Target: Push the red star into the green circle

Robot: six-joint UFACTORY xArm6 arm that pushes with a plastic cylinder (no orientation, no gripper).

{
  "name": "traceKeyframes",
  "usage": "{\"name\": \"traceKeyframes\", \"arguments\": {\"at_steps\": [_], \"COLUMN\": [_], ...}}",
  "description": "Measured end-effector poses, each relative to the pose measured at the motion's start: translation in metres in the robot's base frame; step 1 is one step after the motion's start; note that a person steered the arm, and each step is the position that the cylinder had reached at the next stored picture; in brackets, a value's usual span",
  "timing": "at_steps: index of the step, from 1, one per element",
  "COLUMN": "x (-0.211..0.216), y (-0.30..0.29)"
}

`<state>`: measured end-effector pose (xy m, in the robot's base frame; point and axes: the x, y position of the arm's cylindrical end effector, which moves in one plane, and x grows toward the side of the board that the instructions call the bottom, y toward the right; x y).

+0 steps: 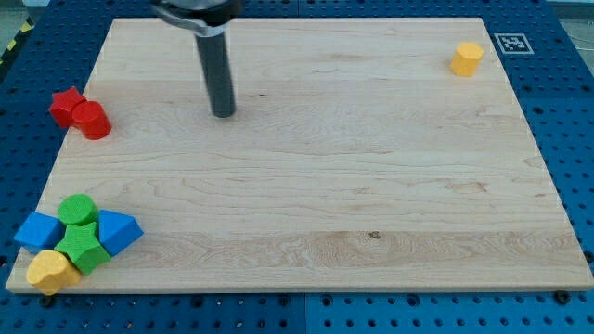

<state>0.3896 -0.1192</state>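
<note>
Wooden bench [371, 186], pale board on a blue pegboard surface [566, 139]. No jaws fitted to this arm; it ends in a dark rod, my tip [224, 114] resting on the board in the far left-centre, touching no block. Red star [65, 104]: at the far left edge of the bench, partly over the edge, touching a red cylinder [92, 121] just to its right and slightly nearer. Green circle [79, 210]: in the near left corner, at the far side of a tight cluster, well apart from the red star and from my tip. Same cluster: blue block [38, 231] to its left, blue block [118, 231] to its right, green star-like block [83, 249] just nearer, yellow block [52, 271] at the near left corner edge. Yellow hexagonal block [467, 58]: alone in the far right corner. Square printed marker [510, 43]: beyond the far right corner, on the blue pegboard surface.
</note>
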Motion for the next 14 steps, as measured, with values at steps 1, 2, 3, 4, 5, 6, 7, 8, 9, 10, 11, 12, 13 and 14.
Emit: {"name": "traceKeyframes", "arguments": {"at_steps": [1,2,3,4,5,6,7,8,9,10,11,12,13,14], "x": [-0.015,-0.032,-0.051,-0.054,-0.054,-0.033,0.004,0.004,0.054,0.078,0.064,0.06,0.06,0.06], "y": [-0.039,-0.077,-0.114,-0.161,-0.186,-0.186,-0.186,-0.186,-0.172,-0.167,-0.177,-0.185,-0.186,-0.186]}}
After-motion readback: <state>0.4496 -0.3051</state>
